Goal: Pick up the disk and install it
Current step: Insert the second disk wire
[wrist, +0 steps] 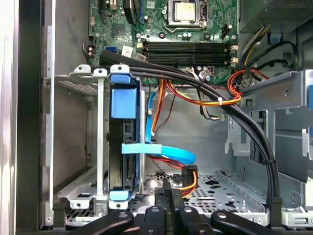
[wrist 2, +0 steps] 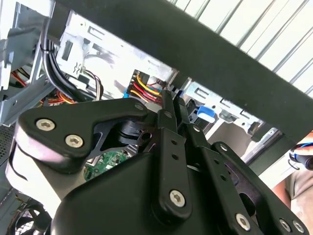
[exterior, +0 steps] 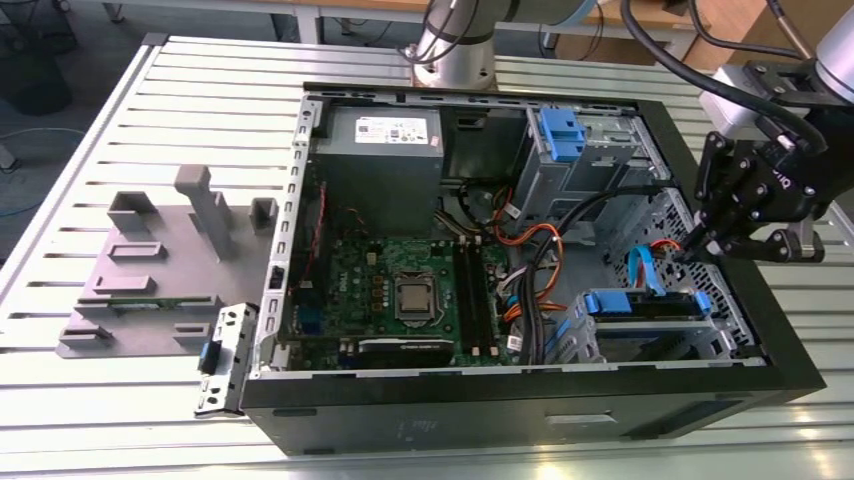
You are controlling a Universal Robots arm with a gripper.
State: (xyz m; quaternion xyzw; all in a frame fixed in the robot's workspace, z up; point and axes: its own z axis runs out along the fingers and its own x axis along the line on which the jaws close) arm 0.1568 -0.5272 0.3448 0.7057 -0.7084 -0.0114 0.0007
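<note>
Exterior view, read from its left: a grey fixture plate (exterior: 160,265) lies on the slatted table (exterior: 80,400), then the open computer case (exterior: 534,400) with its motherboard (exterior: 400,290), and at the exterior view's right the gripper (exterior: 697,250) hangs over the case's right wall, tips down inside. The disk (exterior: 650,305) sits in the drive cage at the case's near right corner, just below and slightly left of the gripper, apart from it. In the first wrist view the disk (wrist: 123,147) stands on edge in the cage (wrist: 80,78), its long axis running from the gripper (wrist: 171,193) toward the motherboard (wrist: 186,29), blue carrier tab uppermost. The fingers (wrist: 166,188) are nearly closed and seem to hold something thin; the disk appears already seated, beside the gripper's line.
</note>
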